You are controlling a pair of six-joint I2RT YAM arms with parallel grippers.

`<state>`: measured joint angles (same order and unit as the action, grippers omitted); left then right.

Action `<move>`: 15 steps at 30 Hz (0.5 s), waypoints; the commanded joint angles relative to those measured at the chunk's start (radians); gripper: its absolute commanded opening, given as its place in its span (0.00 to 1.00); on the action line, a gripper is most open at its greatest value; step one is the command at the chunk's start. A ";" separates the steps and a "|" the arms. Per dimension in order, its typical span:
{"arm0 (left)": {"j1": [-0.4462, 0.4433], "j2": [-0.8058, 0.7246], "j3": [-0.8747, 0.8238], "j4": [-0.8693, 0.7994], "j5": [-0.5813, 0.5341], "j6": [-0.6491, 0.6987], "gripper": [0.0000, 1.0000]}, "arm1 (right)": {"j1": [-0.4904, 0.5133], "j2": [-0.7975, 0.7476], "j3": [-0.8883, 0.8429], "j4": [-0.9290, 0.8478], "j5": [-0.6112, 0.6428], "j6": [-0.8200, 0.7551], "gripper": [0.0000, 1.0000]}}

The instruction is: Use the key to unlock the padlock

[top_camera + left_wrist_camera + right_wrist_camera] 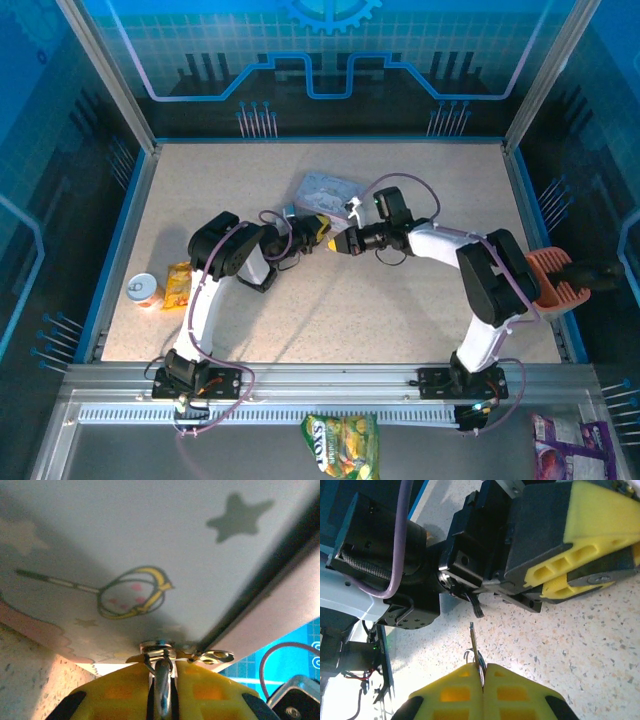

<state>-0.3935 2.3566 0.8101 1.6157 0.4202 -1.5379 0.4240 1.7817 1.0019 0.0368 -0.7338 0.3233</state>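
My left gripper (318, 232) sits at the table's middle, just below the grey tin (328, 190). In the left wrist view its yellow fingers (110, 695) are shut on the padlock's silver shackle loop (163, 685); the padlock's body is hidden. The tin's illustrated face (150, 555) hangs right over the fingertips, with small metal fittings (215, 656) at its edge. My right gripper (345, 243) faces the left one from the right, a short gap away. It is shut on the key (474, 641), whose thin blade sticks out toward the left gripper's yellow fingers (580, 555).
A small can (145, 291) and a yellow packet (178, 285) lie at the table's left edge. An orange object (555, 275) sits past the right edge. A snack bag (342, 445) and a purple pack (565, 440) lie in front of the arm bases.
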 commanded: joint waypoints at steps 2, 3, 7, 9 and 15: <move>-0.007 0.110 -0.040 -0.215 0.088 -0.033 0.00 | -0.025 0.097 0.088 -0.157 -0.081 -0.029 0.00; -0.006 0.111 -0.042 -0.215 0.092 -0.030 0.00 | -0.026 0.111 0.098 -0.174 -0.078 -0.030 0.00; -0.001 0.105 -0.042 -0.215 0.103 -0.027 0.00 | -0.048 0.145 0.105 -0.185 -0.088 0.002 0.00; -0.001 0.105 -0.042 -0.215 0.110 -0.020 0.00 | -0.063 0.162 0.112 -0.184 -0.097 0.014 0.00; 0.009 0.106 -0.048 -0.216 0.126 -0.015 0.00 | -0.123 0.209 0.140 -0.121 -0.137 0.089 0.00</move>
<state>-0.3840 2.3585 0.8108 1.6146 0.4808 -1.5154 0.3309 1.9556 1.1027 -0.0933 -0.8238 0.3683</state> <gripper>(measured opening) 0.148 0.047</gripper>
